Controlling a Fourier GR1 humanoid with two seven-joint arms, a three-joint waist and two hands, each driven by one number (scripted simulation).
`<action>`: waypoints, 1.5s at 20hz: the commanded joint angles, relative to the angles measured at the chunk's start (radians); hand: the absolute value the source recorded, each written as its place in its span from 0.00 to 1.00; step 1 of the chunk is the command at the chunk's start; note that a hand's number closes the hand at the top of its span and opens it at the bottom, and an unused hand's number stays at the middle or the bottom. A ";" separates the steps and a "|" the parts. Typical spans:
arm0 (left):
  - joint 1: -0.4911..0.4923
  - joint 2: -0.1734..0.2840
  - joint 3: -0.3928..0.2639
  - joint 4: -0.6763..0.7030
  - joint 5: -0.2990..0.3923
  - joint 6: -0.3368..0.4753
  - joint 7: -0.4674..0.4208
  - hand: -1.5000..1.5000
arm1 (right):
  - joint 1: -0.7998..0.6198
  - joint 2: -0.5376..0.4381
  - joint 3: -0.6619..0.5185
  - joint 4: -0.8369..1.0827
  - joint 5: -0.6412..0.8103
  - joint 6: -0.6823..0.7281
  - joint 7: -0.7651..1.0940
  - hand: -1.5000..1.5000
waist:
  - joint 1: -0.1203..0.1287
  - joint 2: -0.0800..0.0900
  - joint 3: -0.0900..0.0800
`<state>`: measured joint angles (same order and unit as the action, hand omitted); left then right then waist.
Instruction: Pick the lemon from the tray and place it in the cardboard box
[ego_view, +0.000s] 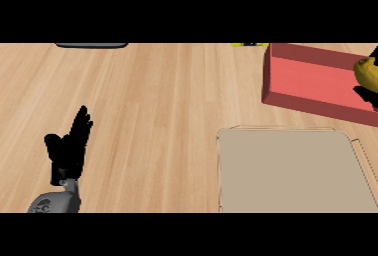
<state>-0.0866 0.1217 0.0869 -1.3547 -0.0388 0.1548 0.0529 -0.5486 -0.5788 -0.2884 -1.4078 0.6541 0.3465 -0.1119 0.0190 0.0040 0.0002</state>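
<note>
Yellow lemon (365, 70) at right edge, over red box (303, 75)

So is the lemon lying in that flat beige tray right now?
No, the lemon is over the red box at the right edge; the beige tray shows only bare floor.

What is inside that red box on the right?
Over the red box, a yellow lemon sits at the view's right edge with black fingers of the right hand below it. The rest is bare red floor.

Bright, even light over the wooden counter (162, 100), no glare, only faint soft shadows
</note>
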 joint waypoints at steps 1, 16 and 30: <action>-0.038 0.012 0.026 0.076 0.021 -0.028 -0.048 0.50 | -0.130 0.000 0.039 0.283 0.088 -0.124 -0.095 1.00 | 0.009 0.006 0.000; -0.051 -0.026 -0.023 0.071 -0.025 0.003 -0.043 0.50 | -0.369 0.019 -0.050 1.009 0.113 -0.302 -0.334 0.00 | 0.039 0.021 0.003; -0.062 0.019 0.026 0.065 0.020 -0.035 -0.019 0.50 | -0.400 -0.148 -0.344 1.199 -0.205 0.047 -0.559 0.00 | 0.023 0.018 0.004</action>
<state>-0.1466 0.1197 0.0909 -1.3044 -0.0383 0.1418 0.0390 -0.9593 -0.6632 -0.5652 -0.2595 0.5170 0.3013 -0.6472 0.0503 0.0223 0.0042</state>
